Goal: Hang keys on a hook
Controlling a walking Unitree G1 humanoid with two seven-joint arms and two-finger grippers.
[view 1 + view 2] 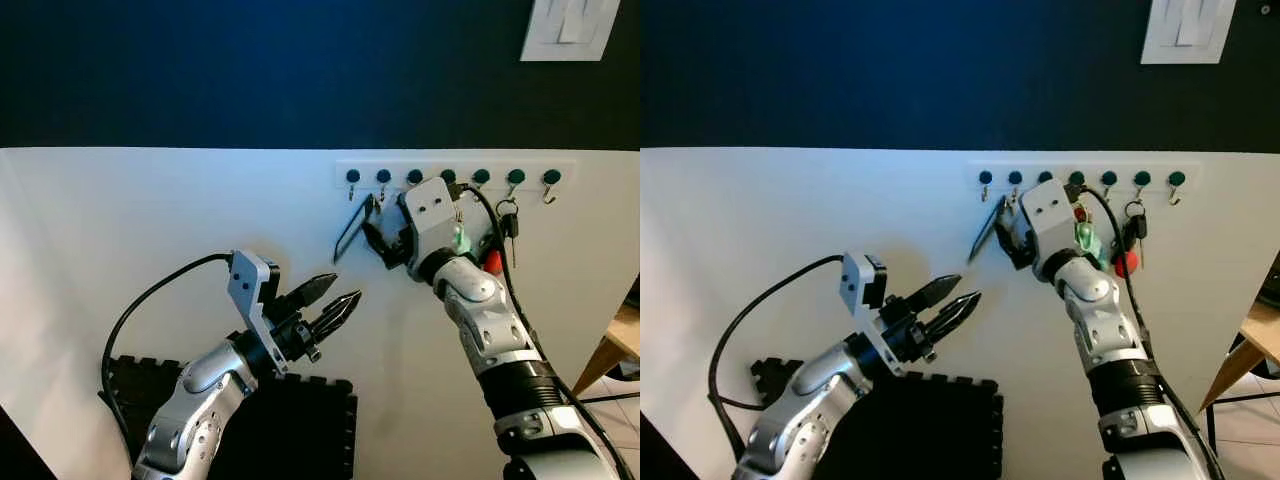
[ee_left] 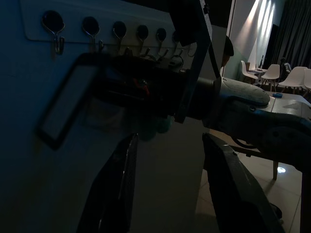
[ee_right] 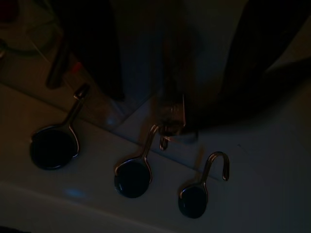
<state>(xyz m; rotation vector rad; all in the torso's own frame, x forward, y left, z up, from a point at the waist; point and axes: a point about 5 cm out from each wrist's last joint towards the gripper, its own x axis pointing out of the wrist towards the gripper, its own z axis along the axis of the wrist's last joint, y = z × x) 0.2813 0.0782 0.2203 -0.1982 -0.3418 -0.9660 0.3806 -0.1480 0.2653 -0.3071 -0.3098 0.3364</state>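
Head views: I had my right gripper (image 1: 372, 232) up at the hook rack (image 1: 455, 176), open at a black-framed card holder (image 1: 352, 228) beside the second hook (image 1: 383, 179); keys (image 1: 507, 222) hung further along. My left gripper (image 1: 335, 300) hovered lower, slightly parted, empty. Left wrist: fingers (image 2: 116, 189) apart, card holder ahead. Right wrist: dark, metal ring (image 3: 172, 127) touching a hook (image 3: 138, 170); I couldn't tell if it was hooked
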